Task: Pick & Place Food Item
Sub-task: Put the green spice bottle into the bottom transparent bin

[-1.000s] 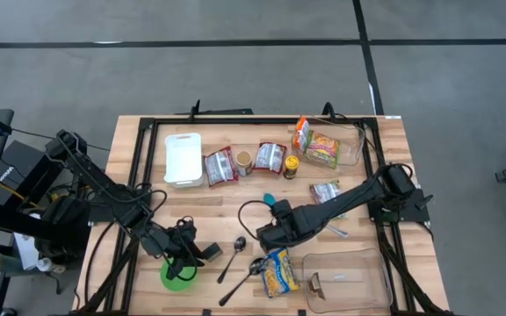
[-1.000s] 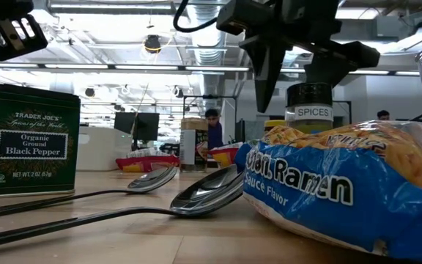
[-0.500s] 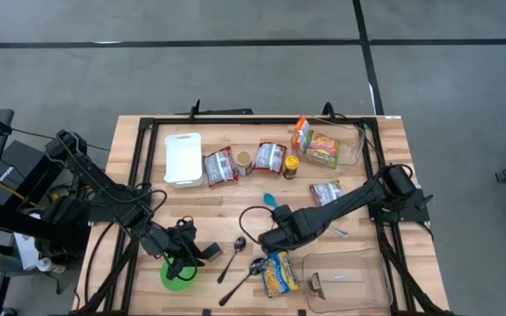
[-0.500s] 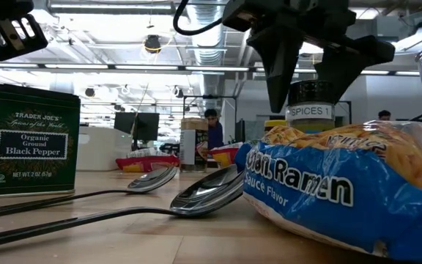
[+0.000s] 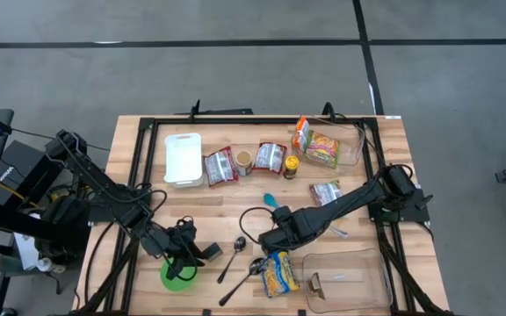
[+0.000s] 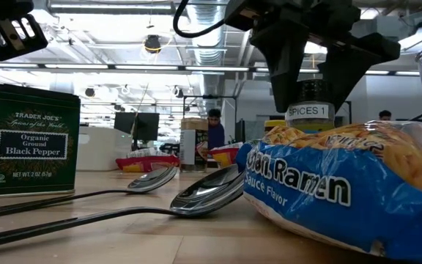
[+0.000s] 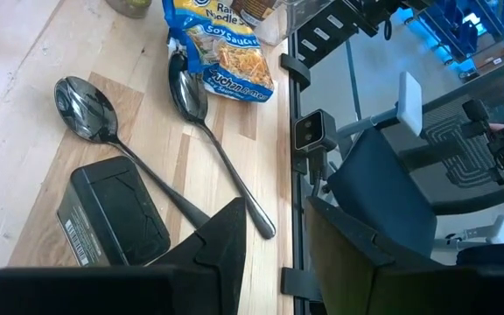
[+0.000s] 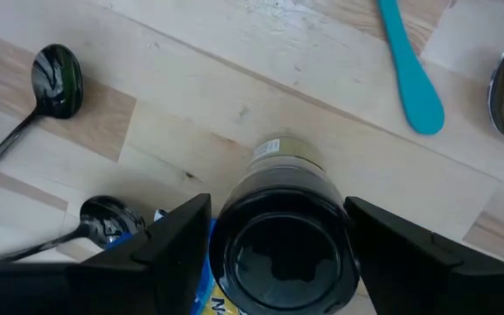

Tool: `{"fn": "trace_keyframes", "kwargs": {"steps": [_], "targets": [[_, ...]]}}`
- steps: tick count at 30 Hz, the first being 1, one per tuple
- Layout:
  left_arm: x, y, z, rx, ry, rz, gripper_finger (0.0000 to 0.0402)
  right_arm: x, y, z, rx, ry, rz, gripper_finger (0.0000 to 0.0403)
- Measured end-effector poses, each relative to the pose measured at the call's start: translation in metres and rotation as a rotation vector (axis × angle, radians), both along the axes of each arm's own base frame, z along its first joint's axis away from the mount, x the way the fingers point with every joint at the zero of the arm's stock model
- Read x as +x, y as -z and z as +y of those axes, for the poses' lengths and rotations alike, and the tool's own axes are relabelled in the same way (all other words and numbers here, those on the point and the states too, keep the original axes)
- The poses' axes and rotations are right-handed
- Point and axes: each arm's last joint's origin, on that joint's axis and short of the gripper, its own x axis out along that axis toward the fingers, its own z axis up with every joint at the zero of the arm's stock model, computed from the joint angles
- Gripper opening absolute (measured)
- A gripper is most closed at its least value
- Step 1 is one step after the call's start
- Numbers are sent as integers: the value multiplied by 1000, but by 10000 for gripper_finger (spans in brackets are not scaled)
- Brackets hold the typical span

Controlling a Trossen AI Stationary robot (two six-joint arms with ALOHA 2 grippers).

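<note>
My right tool (image 8: 278, 254) straddles the small black-lidded glass spice jar (image 8: 283, 249), fingers spread either side, not yet pinching. The jar stands on the wooden worktop (image 5: 235, 197) just at 12 o'clock of the blue ramen packet (image 5: 278, 272). I judge it rigid, smooth, slippery: grip mid-body below the lid. My left tool (image 5: 185, 254) waits above the green lid (image 5: 178, 276), fingers parted.

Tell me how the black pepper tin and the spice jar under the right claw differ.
The black pepper tin is a flat-sided dark box with a printed label; the spice jar is round with a black lid. The tin stands free near the left gripper, untouched; the jar sits between the fingers of the right gripper, which straddles it with jaws apart. Both stand upright on the wooden table, and both hold seasoning.
</note>
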Motion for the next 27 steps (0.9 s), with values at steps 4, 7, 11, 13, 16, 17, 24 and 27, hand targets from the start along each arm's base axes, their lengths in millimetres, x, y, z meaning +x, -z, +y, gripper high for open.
{"fn": "trace_keyframes", "kwargs": {"steps": [4, 7, 11, 13, 16, 17, 24, 27], "targets": [[0, 0, 0, 0, 0, 0, 113, 0, 0, 0, 1, 3, 0, 251], [0, 0, 0, 0, 0, 0, 113, 0, 0, 0, 1, 3, 0, 236], [0, 0, 0, 0, 0, 0, 113, 0, 0, -1, 1, 3, -1, 203], [0, 0, 0, 0, 0, 0, 113, 0, -1, -1, 1, 3, -1, 198], [0, 0, 0, 0, 0, 0, 113, 0, -1, -1, 1, 3, -2, 206], [0, 0, 0, 0, 0, 0, 113, 0, -1, -1, 1, 3, -2, 214], [0, 0, 0, 0, 0, 0, 113, 0, -1, -1, 1, 3, -1, 216], [0, 0, 0, 0, 0, 0, 113, 0, -1, -1, 1, 3, -1, 196]]}}
